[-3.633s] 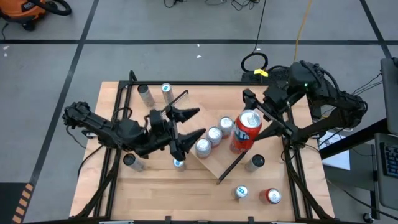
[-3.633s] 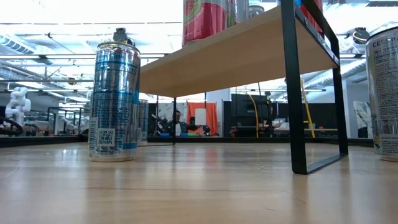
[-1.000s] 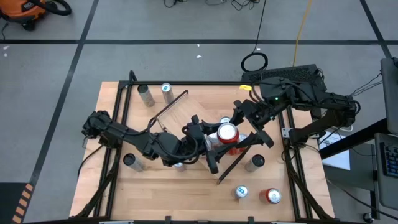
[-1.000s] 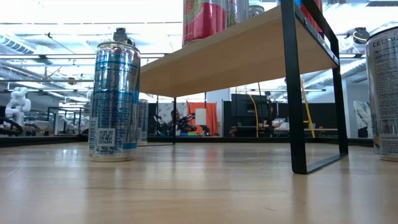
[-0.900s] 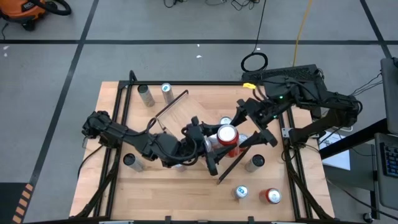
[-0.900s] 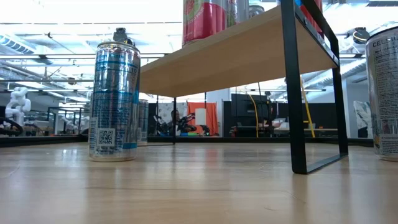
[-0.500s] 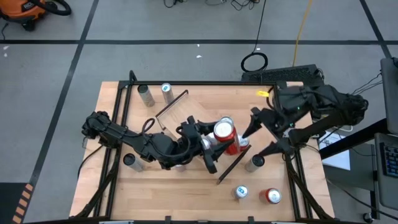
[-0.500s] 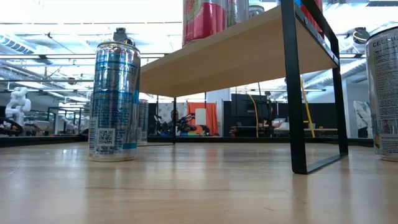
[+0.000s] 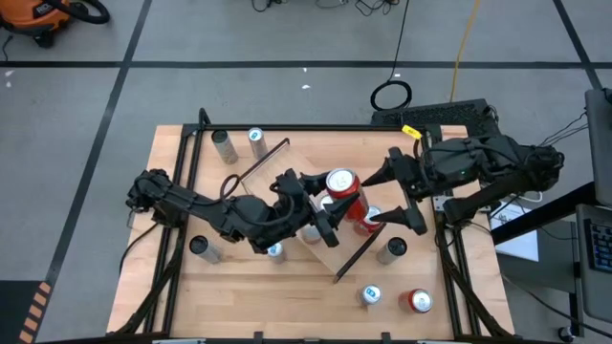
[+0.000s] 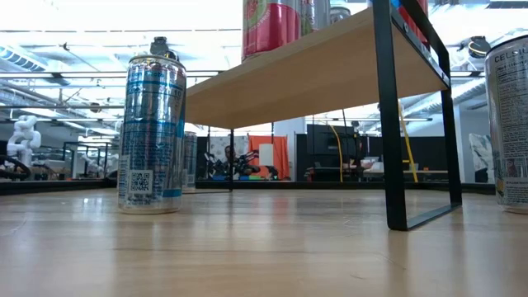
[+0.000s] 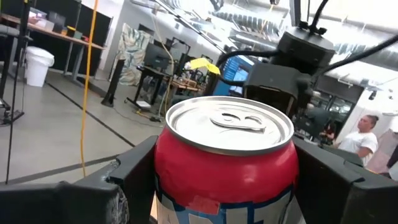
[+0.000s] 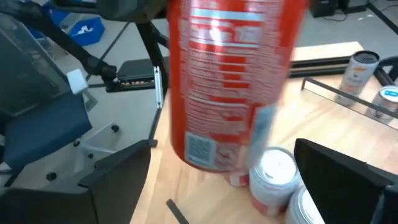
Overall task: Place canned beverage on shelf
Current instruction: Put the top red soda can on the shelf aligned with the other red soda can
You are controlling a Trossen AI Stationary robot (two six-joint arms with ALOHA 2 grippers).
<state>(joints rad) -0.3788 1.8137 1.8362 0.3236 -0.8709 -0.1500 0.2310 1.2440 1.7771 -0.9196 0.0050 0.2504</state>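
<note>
High view: red can point(image 9: 341, 183) tilted above shelf point(image 9: 330, 250), gripped by left claw point(image 9: 325, 205) around its body. Silver cans point(image 9: 372, 219) stand on shelf beside it. Right claw point(image 9: 397, 196) spread wide just beside can, apart from it.

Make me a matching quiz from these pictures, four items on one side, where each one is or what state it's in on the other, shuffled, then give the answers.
Items
1. tall red can
2. right tool
3. small red can
4. blue and silver can

Places or states
A. standing on the tabletop, beside the shelf in the low view
B. held by the left tool, above the shelf
C. open, holding nothing
D. on the tabletop near the front right corner

Pairs: 1-B, 2-C, 3-D, 4-A
</note>
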